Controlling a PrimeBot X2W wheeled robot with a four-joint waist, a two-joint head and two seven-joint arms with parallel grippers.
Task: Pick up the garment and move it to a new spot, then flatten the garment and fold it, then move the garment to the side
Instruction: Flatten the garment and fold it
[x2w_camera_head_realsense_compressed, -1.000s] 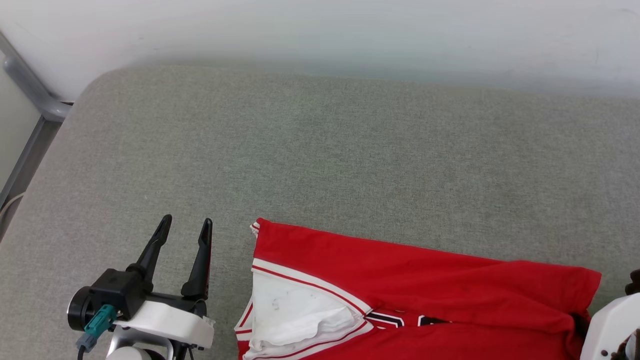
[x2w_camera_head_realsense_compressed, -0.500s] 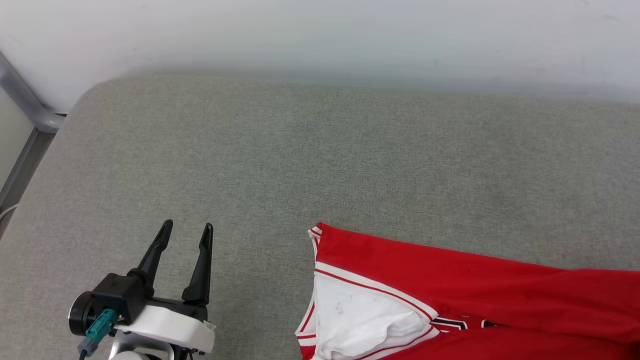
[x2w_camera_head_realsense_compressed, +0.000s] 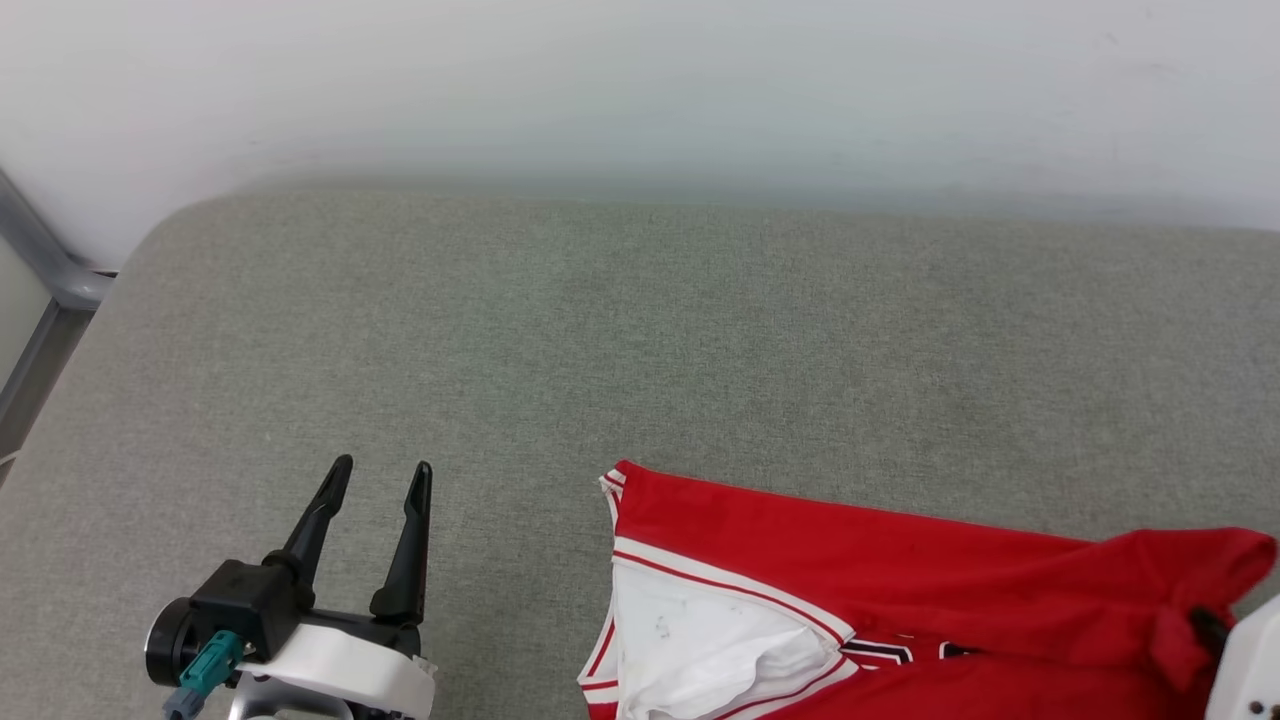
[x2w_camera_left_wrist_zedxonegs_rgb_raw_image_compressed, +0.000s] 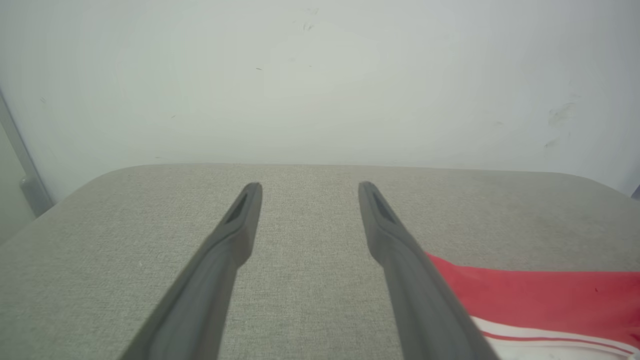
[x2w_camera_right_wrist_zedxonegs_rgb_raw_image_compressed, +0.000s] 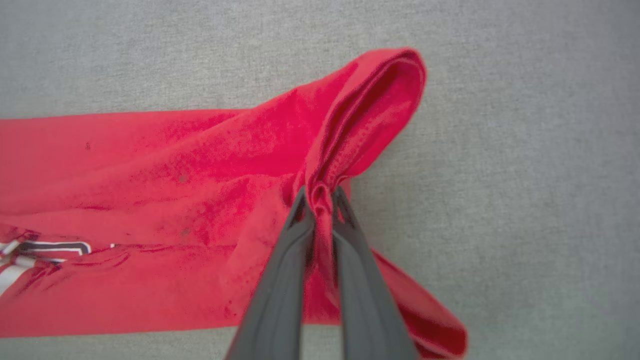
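The garment (x2w_camera_head_realsense_compressed: 900, 570) is a red shirt with a white panel (x2w_camera_head_realsense_compressed: 700, 650) and striped trim, lying folded across the lower right of the grey surface. A dark white-edged print (x2w_camera_head_realsense_compressed: 880, 652) peeks out at a fold. My right gripper (x2w_camera_right_wrist_zedxonegs_rgb_raw_image_compressed: 320, 192) is shut on a bunched red fold of the garment (x2w_camera_right_wrist_zedxonegs_rgb_raw_image_compressed: 200, 200) near its right end, which rises off the surface. My left gripper (x2w_camera_head_realsense_compressed: 380, 475) stands open over bare fabric to the left of the shirt, nothing between its fingers (x2w_camera_left_wrist_zedxonegs_rgb_raw_image_compressed: 245, 220). In the left wrist view the garment's corner (x2w_camera_left_wrist_zedxonegs_rgb_raw_image_compressed: 540, 295) lies right of the fingers.
A grey padded surface (x2w_camera_head_realsense_compressed: 600, 330) with a rounded far-left corner meets a pale wall (x2w_camera_head_realsense_compressed: 640, 80) at the back. A grey metal rail (x2w_camera_head_realsense_compressed: 40, 260) runs along the left edge. My right arm's pale housing (x2w_camera_head_realsense_compressed: 1245, 660) sits at the lower right corner.
The shirt has been dragged rightward across the surface by my right gripper, and its right end now lifts and bunches. The camera has tilted slightly. My left gripper stayed open.
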